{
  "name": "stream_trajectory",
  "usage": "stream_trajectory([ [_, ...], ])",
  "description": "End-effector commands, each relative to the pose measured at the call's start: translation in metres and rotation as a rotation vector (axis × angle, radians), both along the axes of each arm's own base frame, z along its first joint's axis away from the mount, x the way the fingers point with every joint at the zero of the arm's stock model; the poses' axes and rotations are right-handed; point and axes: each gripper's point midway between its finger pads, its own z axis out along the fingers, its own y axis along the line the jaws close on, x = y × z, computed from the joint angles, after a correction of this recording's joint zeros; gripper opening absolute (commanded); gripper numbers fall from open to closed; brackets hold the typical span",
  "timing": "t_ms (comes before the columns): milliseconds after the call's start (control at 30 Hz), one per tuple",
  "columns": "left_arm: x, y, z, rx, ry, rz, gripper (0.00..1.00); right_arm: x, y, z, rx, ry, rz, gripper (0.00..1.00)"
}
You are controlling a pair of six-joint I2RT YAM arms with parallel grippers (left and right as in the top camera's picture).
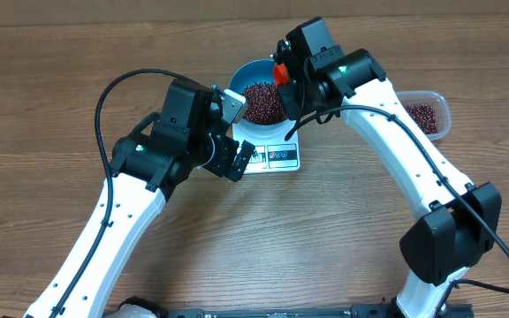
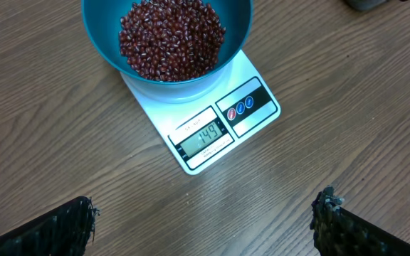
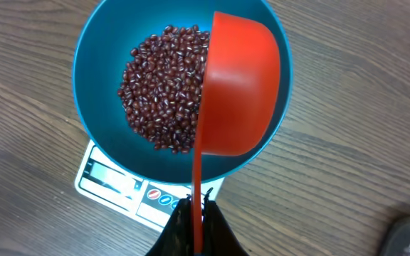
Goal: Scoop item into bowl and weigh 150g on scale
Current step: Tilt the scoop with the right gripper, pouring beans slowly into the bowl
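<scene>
Right gripper clamped on scoop handle, scoop tipped over bowl. Beans in bowl, bowl on scale, far centre; display reads 149. Left gripper wide open, empty, just left of scale.

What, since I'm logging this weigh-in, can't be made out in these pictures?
- Scoop: the right wrist view shows only its outer side, so any beans inside it are hidden.
- Scale display: too small to read overhead, washed out in the right wrist view.
- Tub: blurred and cut off by the corner of the right wrist view.
</scene>
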Motion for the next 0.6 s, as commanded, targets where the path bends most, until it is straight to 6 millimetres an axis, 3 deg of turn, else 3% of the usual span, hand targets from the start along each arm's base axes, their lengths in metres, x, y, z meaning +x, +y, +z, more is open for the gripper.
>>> stream_trajectory([
  [0, 0.0003, 0.0008, 0.0016, -0.004, -0.004, 0.014, 1.00, 0.0025, 0.0025, 0.0325, -0.011, -0.096, 0.009, 0.04],
  [567, 0.0003, 0.0008, 0.0016, -0.004, -0.004, 0.014, 0.99, 0.0006, 0.0042, 0.0322, -0.067, -0.119, 0.071, 0.04],
])
